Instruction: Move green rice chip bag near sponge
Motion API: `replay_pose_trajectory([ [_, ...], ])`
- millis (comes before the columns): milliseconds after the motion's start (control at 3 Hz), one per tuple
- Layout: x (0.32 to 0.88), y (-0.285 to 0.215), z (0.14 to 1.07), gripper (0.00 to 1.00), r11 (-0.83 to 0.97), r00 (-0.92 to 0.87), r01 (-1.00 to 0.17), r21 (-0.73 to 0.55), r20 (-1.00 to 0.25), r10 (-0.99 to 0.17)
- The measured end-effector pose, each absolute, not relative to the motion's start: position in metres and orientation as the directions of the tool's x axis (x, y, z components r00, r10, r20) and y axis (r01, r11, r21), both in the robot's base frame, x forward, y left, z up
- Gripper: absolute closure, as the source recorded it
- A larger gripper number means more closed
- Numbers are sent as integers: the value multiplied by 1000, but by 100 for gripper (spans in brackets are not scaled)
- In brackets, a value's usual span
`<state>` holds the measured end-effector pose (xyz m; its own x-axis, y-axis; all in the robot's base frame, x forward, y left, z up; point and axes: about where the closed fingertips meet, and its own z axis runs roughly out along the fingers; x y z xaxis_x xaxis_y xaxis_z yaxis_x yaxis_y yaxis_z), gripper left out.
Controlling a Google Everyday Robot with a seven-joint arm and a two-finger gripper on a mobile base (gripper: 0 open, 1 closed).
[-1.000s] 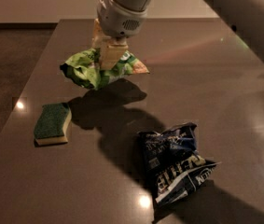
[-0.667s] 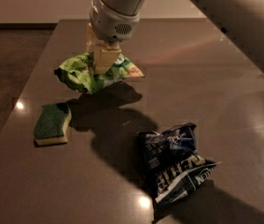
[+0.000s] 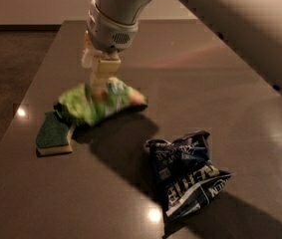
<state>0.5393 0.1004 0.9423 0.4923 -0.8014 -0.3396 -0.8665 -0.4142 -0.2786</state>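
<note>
The green rice chip bag (image 3: pixel 98 102) is a crumpled bright green foil bag dropping at the left middle of the dark table. Its left end touches or overlaps the sponge (image 3: pixel 54 134), which has a dark green top and pale yellow body. My gripper (image 3: pixel 99 85) comes down from above and its pale fingers are opening above the green bag, releasing it.
A dark blue chip bag (image 3: pixel 186 171) with white lettering lies at the front right. The table's left edge (image 3: pixel 26 103) runs close beside the sponge. The arm (image 3: pixel 118 11) reaches in from the top right.
My gripper has opened and released the green bag, which is dropping down beside the sponge.
</note>
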Motion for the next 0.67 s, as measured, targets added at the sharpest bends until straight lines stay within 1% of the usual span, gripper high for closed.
replay_pose_trajectory([
  [333,539,101,943,0,-415,494,-865,-281,-339,-801],
  [667,539,101,943,0,-415,494,-865,-281,-339,-800],
])
